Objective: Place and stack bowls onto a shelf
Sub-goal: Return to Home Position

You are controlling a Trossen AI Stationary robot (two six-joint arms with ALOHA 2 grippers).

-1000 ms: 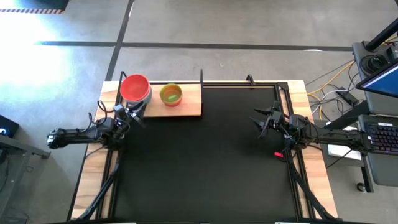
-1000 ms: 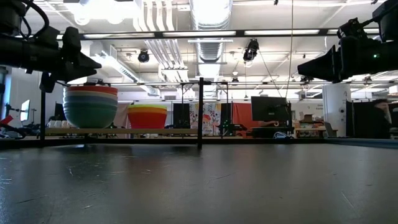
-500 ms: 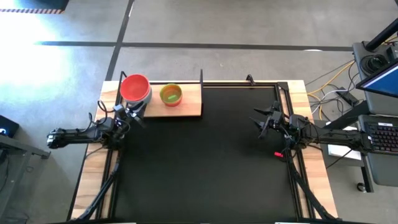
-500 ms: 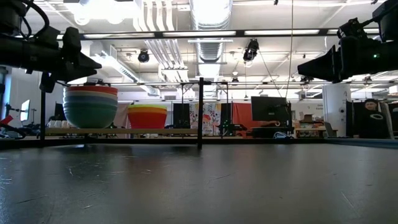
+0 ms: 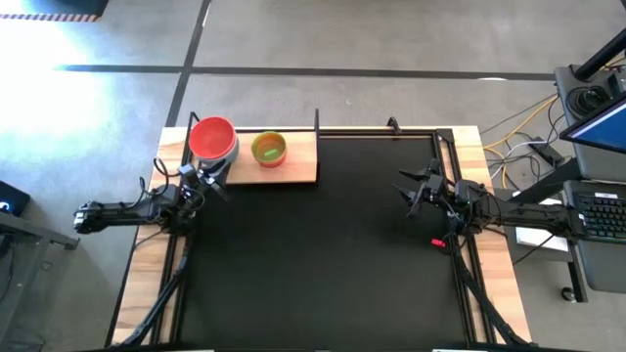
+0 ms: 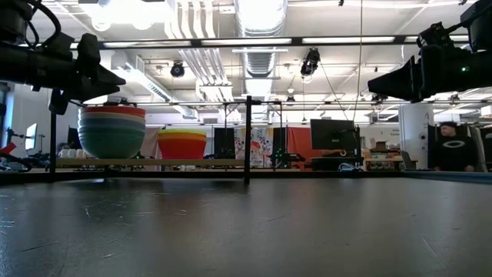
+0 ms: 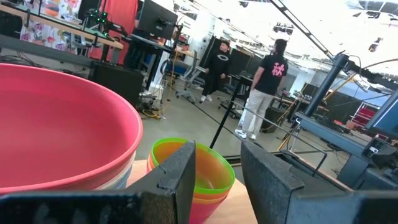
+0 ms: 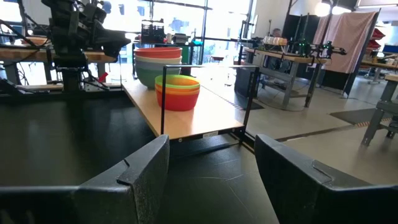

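The shelf (image 5: 293,172), a light wood board with black posts, stands at the table's far left. Two stacks of bowls rest on it. The larger stack (image 5: 212,139) has a red bowl on top and teal below (image 6: 112,131). The smaller stack (image 5: 268,149) has a green bowl on top over yellow and red (image 6: 182,144). My left gripper (image 5: 217,185) hovers open just before the shelf's near edge, by the larger stack; the red bowl (image 7: 56,118) and green bowl (image 7: 211,167) show past its fingers. My right gripper (image 5: 407,189) hovers open at the table's right side, pointing toward the shelf (image 8: 186,115).
The black table top (image 5: 323,254) stretches between the two arms and toward the near edge. A black post (image 5: 317,119) stands at the shelf's right end. Desks with a keyboard and cables (image 5: 597,210) lie right of the table. People stand in the room behind (image 7: 264,93).
Both arms and the bowls stand as they did. Only a person in the room behind the table's right side has shifted a little.
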